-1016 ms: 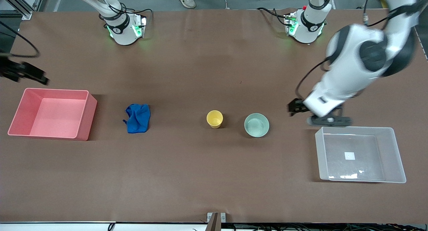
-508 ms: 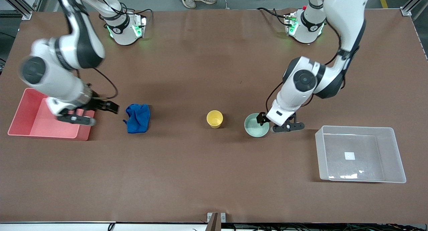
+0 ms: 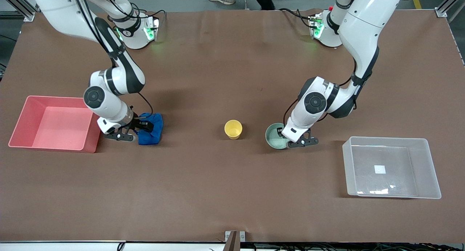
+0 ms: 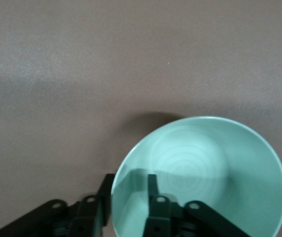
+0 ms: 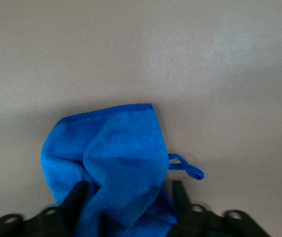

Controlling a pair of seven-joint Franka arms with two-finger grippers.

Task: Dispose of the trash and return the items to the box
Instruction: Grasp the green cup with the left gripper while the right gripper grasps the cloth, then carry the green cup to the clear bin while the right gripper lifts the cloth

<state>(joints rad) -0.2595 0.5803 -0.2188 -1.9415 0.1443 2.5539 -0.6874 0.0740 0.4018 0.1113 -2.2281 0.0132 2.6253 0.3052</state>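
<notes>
Swooping in fast: both arms now down. Left end effector (image 3: 295, 142) open, straddling bowl (image 3: 275, 136) rim beside cup (image 3: 233, 129). Right end effector (image 3: 135, 132) open astride rag (image 3: 152, 128), further from cup. Grasps likely next.

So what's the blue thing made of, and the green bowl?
The blue rag looks like soft woven cloth: it wrinkles, has a stitched edge and a thin loop. The green bowl looks like smooth hard plastic, maybe ceramic, with faint rings and a soft sheen.

A robotics lab: two white arms bolted to a brown-covered desk (image 3: 218, 193), aluminium framing (image 3: 18, 4) at upper left, cables (image 3: 294, 13) trailing.
</notes>
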